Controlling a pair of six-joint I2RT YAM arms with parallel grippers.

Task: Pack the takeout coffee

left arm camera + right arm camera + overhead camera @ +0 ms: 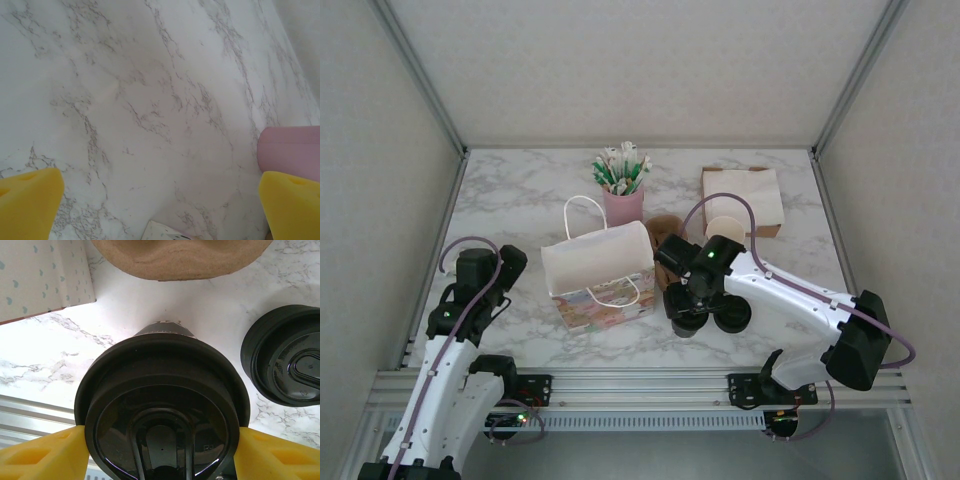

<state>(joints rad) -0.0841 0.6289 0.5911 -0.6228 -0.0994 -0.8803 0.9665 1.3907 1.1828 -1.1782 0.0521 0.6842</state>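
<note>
Just one black lid (pixel 160 390) between right fingers (pixel 45 455) — one lid on a takeout coffee.

The left arm (pixel 440 360) rises from its base and bends forward, wrist tipped down. The left gripper (pixel 160 210) hangs with its yellow pads (pixel 30 205) spread wide apart. The right arm (pixel 790 295) reaches in toward the middle, its elbow low. The right gripper (pixel 162 455) points down, jaws closed from both sides on the takeout coffee (pixel 162 385) at its lid.
</note>
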